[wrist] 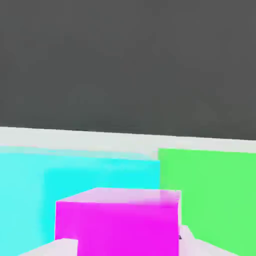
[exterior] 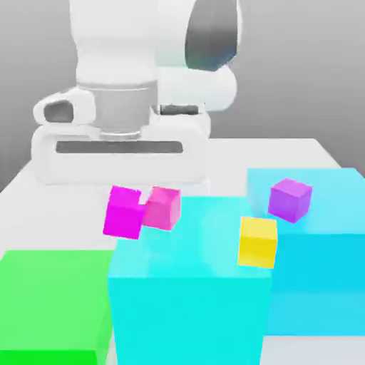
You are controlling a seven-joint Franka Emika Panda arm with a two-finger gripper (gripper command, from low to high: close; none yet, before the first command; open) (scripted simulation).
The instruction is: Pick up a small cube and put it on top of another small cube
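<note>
obstacles: hot-pink cube (exterior: 164, 207) touched the held magenta cube (exterior: 124, 212) | cyan block (exterior: 189, 285) and green block (exterior: 53, 303) stood below the gripper (exterior: 135, 196)

A simulated test scene is being shown: a plain white desk (exterior: 299, 150), flat-coloured blocks, a blank grey backdrop.

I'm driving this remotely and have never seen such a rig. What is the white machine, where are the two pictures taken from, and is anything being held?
The white machine is a simulated robot arm ending in a two-finger claw. The exterior view looks at it from off the arm; the hand view looks out from the hand itself. The claw is shut on the small magenta cube, seen close up in the hand view. The hot-pink cube sits right beside it on a big cyan block. Also there: a yellow cube, a purple cube, a second cyan block and a green block.
</note>
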